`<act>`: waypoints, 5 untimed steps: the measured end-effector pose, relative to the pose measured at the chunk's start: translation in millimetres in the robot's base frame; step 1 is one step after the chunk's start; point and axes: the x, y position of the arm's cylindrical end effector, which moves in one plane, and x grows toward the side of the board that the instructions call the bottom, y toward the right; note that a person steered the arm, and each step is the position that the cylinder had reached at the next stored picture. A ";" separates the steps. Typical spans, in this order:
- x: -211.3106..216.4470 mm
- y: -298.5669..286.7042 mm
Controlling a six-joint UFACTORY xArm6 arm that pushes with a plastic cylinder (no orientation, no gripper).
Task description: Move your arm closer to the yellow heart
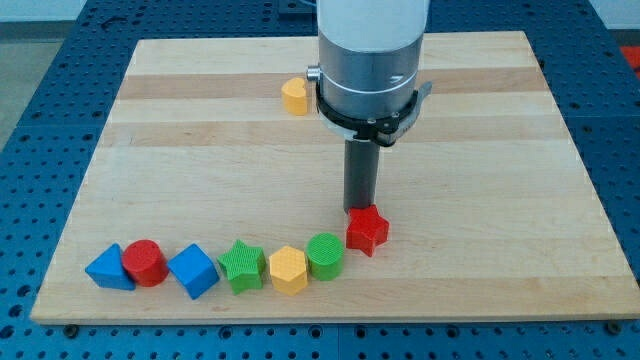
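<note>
The yellow heart (295,96) lies near the view's top, just left of the arm's wide body. My tip (360,209) is on the board right behind the red star (367,229), touching or nearly touching its upper edge. The tip is well below and to the right of the yellow heart, roughly a third of the board's depth away.
A curved row of blocks runs along the view's bottom: a blue triangle (108,268), a red cylinder (146,262), a blue cube (193,270), a green star (242,265), a yellow hexagon (288,269) and a green cylinder (325,255), ending at the red star. The wooden board (500,150) lies on a blue perforated table.
</note>
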 end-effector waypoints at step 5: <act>-29.0 -86.1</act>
